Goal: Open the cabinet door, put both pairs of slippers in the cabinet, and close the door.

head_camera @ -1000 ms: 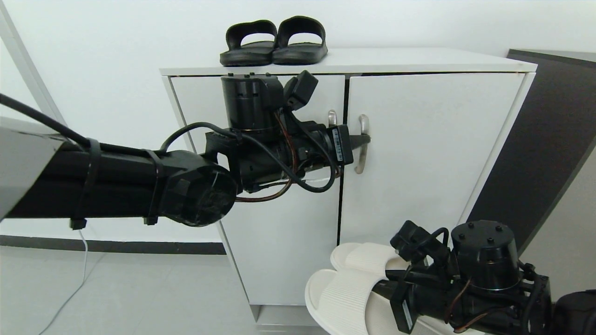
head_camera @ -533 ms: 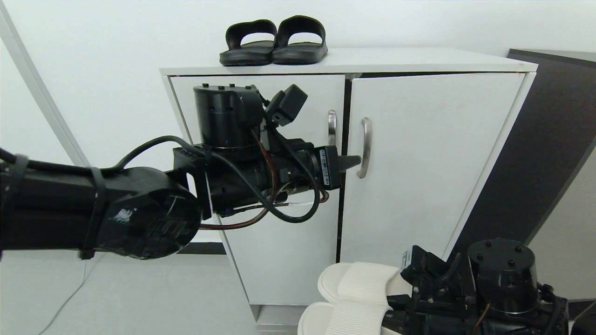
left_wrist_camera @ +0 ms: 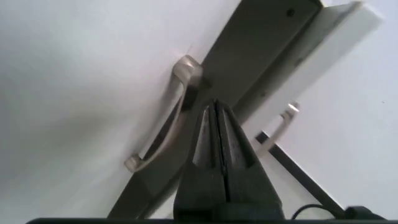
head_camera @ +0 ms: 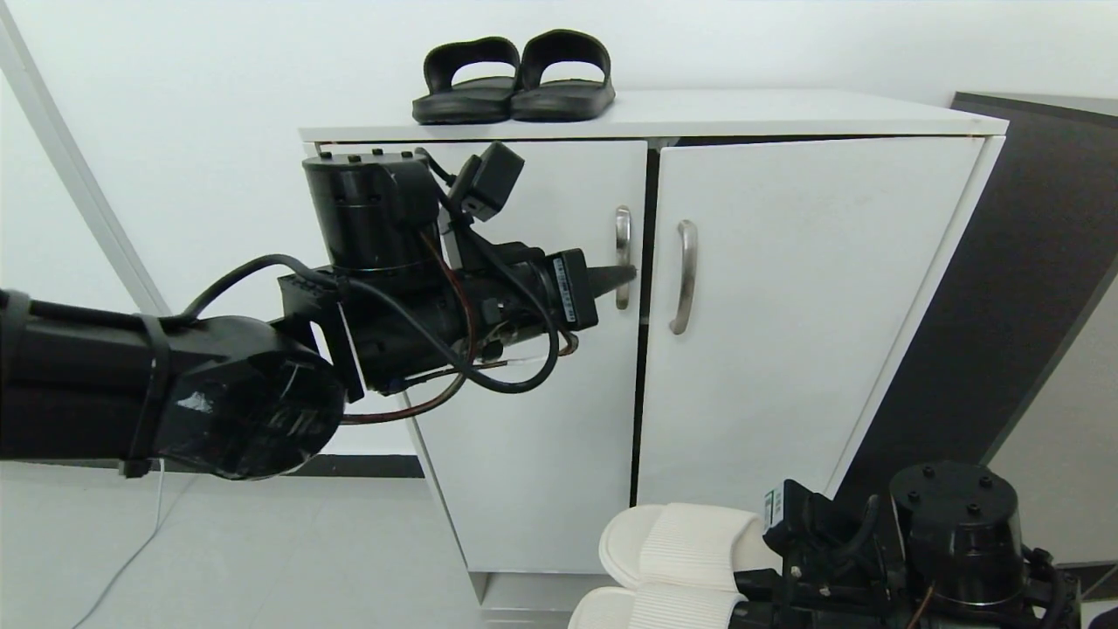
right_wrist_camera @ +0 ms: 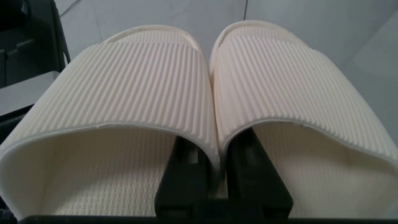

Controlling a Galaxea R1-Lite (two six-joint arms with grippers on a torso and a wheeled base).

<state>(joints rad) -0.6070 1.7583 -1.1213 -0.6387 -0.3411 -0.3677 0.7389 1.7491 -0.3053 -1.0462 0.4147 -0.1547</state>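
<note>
A white two-door cabinet (head_camera: pixel 786 349) stands ahead, its right door slightly ajar with a dark gap along its top. A black pair of slippers (head_camera: pixel 514 80) rests on the cabinet top. My left gripper (head_camera: pixel 617 278) is shut with nothing in it, its tip level with the left door's handle (head_camera: pixel 622 258); the right door's handle (head_camera: pixel 686 276) is just beyond. In the left wrist view the shut gripper (left_wrist_camera: pixel 216 111) points at the dark gap between the two handles (left_wrist_camera: pixel 163 130). My right gripper (right_wrist_camera: pixel 216 177) is shut on the white pair of slippers (head_camera: pixel 677 550), low before the cabinet, clamping their inner walls.
A dark panel (head_camera: pixel 1004 288) stands against the cabinet's right side. White wall is behind, and grey floor (head_camera: pixel 244 559) lies open to the left with a thin cable (head_camera: pixel 131 550) on it.
The right door came slightly ajar. My left gripper then drew back leftward from the right handle to the left handle. My right arm shifted a little with the white slippers.
</note>
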